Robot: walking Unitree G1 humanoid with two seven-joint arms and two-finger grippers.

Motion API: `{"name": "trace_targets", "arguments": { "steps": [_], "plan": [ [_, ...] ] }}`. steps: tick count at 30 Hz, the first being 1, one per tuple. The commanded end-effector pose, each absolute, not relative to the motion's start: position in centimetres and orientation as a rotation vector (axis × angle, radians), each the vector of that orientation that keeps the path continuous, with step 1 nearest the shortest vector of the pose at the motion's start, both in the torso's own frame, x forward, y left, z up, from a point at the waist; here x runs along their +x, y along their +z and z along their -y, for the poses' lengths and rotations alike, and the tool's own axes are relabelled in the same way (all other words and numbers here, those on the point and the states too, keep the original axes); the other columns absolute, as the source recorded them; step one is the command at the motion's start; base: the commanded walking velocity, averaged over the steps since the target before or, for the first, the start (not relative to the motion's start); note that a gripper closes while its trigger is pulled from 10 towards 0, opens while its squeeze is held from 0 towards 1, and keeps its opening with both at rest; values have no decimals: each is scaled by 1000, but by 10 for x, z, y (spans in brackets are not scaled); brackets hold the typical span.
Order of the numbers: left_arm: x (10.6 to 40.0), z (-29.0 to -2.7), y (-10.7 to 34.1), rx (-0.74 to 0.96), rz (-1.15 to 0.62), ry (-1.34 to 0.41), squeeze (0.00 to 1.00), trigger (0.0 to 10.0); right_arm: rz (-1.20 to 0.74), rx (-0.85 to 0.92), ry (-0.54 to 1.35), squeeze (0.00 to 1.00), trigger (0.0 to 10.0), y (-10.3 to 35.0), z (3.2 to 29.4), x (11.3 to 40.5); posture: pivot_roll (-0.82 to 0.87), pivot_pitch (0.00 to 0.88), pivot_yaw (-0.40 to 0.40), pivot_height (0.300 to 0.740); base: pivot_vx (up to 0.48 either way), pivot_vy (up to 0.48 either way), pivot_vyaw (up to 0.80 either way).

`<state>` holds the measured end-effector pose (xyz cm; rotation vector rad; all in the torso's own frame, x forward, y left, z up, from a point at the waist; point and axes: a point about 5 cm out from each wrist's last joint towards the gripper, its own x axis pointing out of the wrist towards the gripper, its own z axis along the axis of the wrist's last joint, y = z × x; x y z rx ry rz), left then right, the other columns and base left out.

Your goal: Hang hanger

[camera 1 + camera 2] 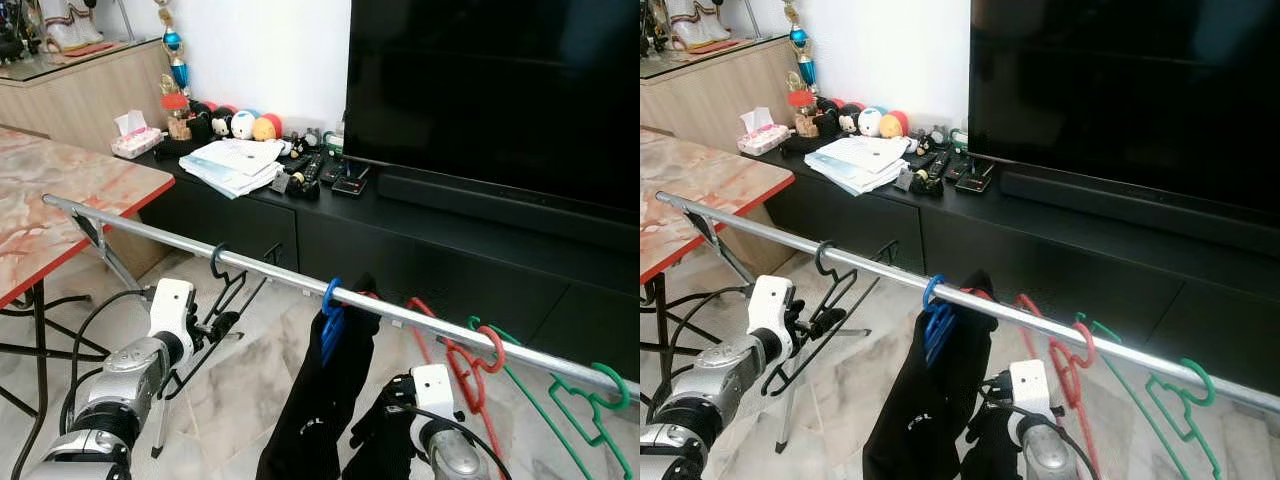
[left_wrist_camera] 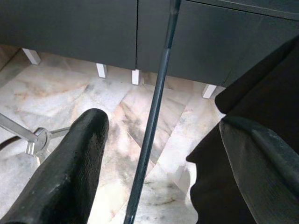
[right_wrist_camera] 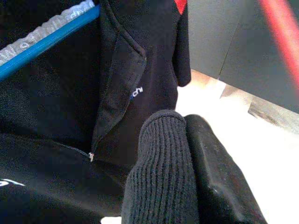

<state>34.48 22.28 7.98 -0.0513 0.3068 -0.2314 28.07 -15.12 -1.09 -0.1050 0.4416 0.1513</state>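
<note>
One black wire hanger [image 1: 226, 290] hooks over the steel rail [image 1: 180, 240]; light, springy, apt to swing, best taken low on its frame. Left tool [image 1: 222, 324] sits released around a hanger bar. Right tool [image 3: 187, 172] looks clenched, a knit cuff [image 3: 156, 177] against it.

A rail [image 1: 420, 318] runs across the room in front of a low cabinet [image 1: 420, 235]; along it from left to right hang an empty hanger [image 1: 228, 290], a hanger carrying a garment [image 1: 320, 400], then more empty hangers [image 1: 470, 365]. On the cabinet stands a television [image 1: 500, 90]; left of it lie papers [image 1: 235, 165] and remotes [image 1: 305, 175], with small toys [image 1: 240, 125] behind; a table [image 1: 60, 200] stands at far left.
</note>
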Motion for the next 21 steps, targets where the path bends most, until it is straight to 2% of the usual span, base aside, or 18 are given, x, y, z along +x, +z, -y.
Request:
{"name": "trace_targets", "arguments": {
  "steps": [1, 12, 13, 15, 16, 21],
  "plan": [
    [346, -219, 79, -56, -314, -260, 0, 10000, -409, -104, 165, 0, 10000, -5, 147, 287, 4, 36, 41, 740, 0, 0, 0],
    [345, -205, 73, -88, -328, -338, 0, 10000, -393, -105, 178, 0, 10000, -3, 143, 288, 1, 38, 40, 740, 0, 0, 0],
    [346, -203, 74, -95, -320, -338, 0, 4627, -389, -105, 179, 0, 10000, -2, 142, 288, 1, 38, 40, 740, 0, 0, 0],
    [347, -203, 75, -96, -318, -339, 0, 4627, -388, -104, 179, 0, 10000, -2, 142, 289, 1, 38, 40, 740, 0, 0, 0],
    [348, -201, 75, -92, -313, -335, 0, 2392, -384, -104, 179, 0, 10000, -2, 142, 289, 0, 39, 41, 740, 0, 0, 0],
    [349, -201, 76, -81, -309, -308, 0, 2588, -382, -103, 180, 0, 10000, -2, 142, 288, 4, 38, 41, 740, 0, 0, 0]
  ]
}}
